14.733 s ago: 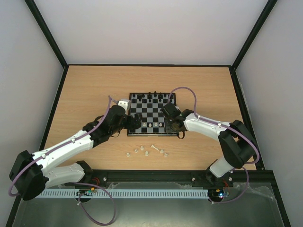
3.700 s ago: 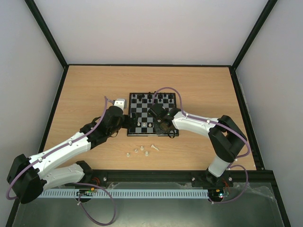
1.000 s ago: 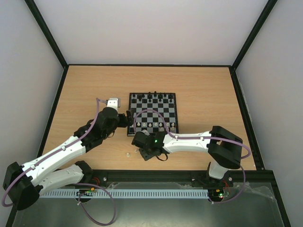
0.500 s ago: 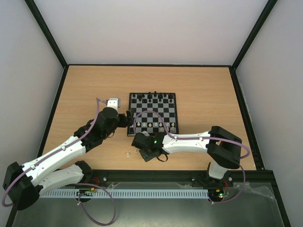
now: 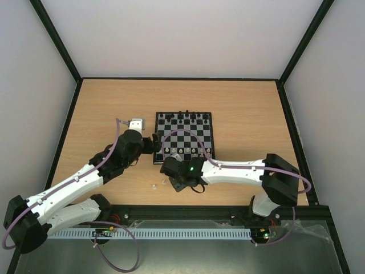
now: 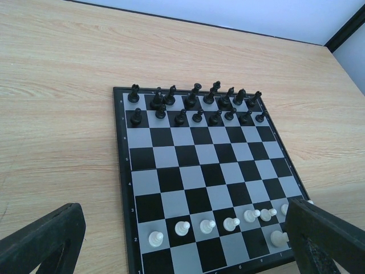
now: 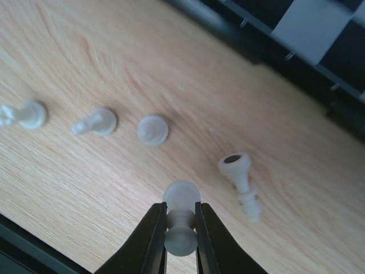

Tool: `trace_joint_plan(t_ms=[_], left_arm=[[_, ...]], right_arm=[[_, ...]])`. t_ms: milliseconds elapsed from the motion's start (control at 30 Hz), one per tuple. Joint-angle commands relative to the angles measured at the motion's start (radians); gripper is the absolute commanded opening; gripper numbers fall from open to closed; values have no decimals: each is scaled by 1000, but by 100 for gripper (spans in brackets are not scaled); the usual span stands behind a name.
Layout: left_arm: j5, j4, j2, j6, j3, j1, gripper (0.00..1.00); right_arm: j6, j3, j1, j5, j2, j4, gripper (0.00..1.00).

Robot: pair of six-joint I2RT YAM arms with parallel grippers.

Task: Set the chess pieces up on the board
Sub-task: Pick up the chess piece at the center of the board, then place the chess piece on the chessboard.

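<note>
Pinching the chess piece (image 7: 181, 197) at its neck, our right gripper (image 7: 181, 216) grasps it. We judge it light, rigid, slippery. Our left gripper (image 6: 182, 228) gapes.

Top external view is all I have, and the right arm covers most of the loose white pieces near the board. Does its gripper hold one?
Observer: Yes. The right gripper is shut on a white piece, pinched at its neck.
Operator: Are there more on the table?
Observer: Four more pieces are on the table, just beyond the fingers.
Operator: And the left gripper?
Observer: The left gripper is open and holds nothing. It faces the board.
</note>
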Motion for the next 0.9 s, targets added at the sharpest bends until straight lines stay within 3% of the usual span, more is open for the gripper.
trace_joint_plan(t_ms=[0, 500, 867], left_arm=[[-14, 1, -10, -3, -13, 4, 99], [-15, 0, -9, -3, -13, 4, 99], [-12, 1, -12, -4, -12, 4, 99]], right_arm=[[-37, 54, -48, 65, -79, -109, 14], [-156, 131, -276, 22, -2, -112, 16], [-194, 174, -332, -11, 98, -94, 16]])
